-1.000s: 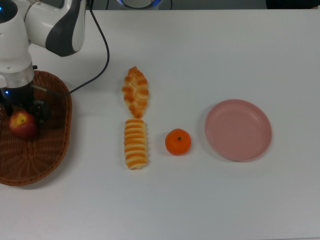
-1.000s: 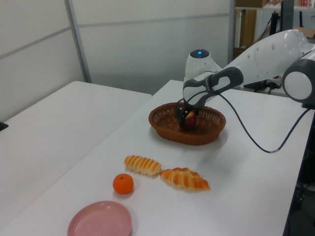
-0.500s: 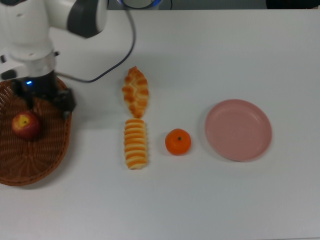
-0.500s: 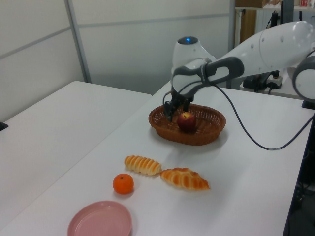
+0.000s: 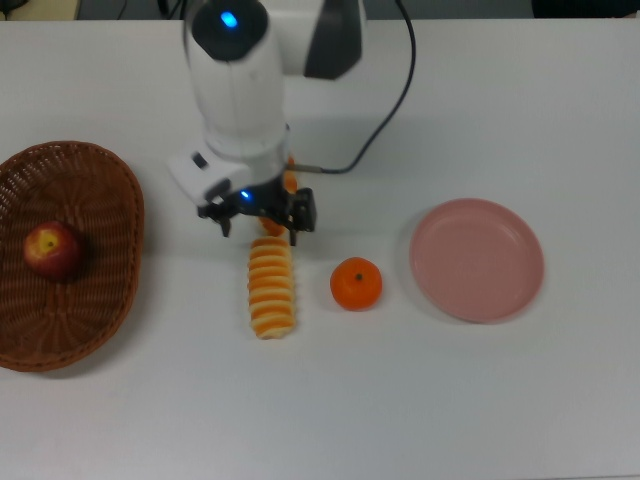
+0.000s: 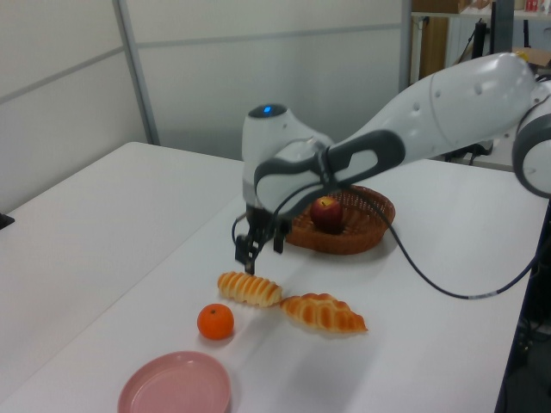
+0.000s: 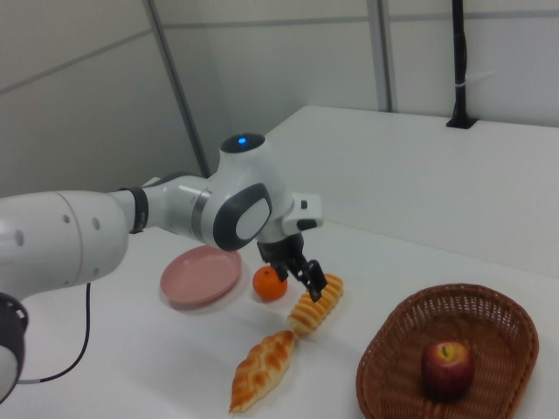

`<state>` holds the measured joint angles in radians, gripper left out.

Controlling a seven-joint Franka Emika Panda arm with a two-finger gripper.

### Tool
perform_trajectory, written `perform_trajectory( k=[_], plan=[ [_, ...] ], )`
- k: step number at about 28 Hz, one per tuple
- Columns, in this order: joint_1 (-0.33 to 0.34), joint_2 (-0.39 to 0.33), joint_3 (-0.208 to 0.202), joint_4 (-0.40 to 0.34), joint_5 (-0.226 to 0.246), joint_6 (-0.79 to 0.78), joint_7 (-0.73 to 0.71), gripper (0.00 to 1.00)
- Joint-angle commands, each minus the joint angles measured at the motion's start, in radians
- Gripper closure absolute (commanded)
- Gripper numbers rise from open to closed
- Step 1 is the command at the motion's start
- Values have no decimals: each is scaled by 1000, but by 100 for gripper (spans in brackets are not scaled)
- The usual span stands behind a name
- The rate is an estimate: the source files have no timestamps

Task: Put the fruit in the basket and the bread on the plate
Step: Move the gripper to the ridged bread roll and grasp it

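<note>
The dark red apple (image 5: 50, 250) lies in the wicker basket (image 5: 105, 300) at the top view's left. The tangerine (image 5: 356, 283) rests on the table between the ribbed roll (image 5: 271, 288) and the pink plate (image 5: 477, 259), which holds nothing. My gripper (image 5: 261, 220) hangs open and empty above the spot where the ribbed roll meets the braided pastry (image 6: 323, 312). In the top view the arm hides most of that pastry. The left view shows the gripper (image 6: 259, 249) just above the roll's (image 6: 249, 289) end, apart from it.
The arm's black cable (image 5: 395, 90) loops over the table behind the loaves. In the left view a second white table (image 6: 95, 215) stands on the left and a wall runs behind.
The gripper has left the apple in the basket. It has risen out and swung to the top view's right, ending over the two loaves.
</note>
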<state>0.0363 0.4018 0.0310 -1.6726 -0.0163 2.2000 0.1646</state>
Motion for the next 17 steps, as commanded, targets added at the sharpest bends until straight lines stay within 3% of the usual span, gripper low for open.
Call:
perform_trajectory(
  k=[1, 14, 17],
  plan=[
    [23, 69, 1, 33, -28, 41, 38, 0],
    [25, 144, 3, 44, -100, 109, 79, 0],
    [22, 155, 3, 42, -116, 148, 78, 24]
  ],
)
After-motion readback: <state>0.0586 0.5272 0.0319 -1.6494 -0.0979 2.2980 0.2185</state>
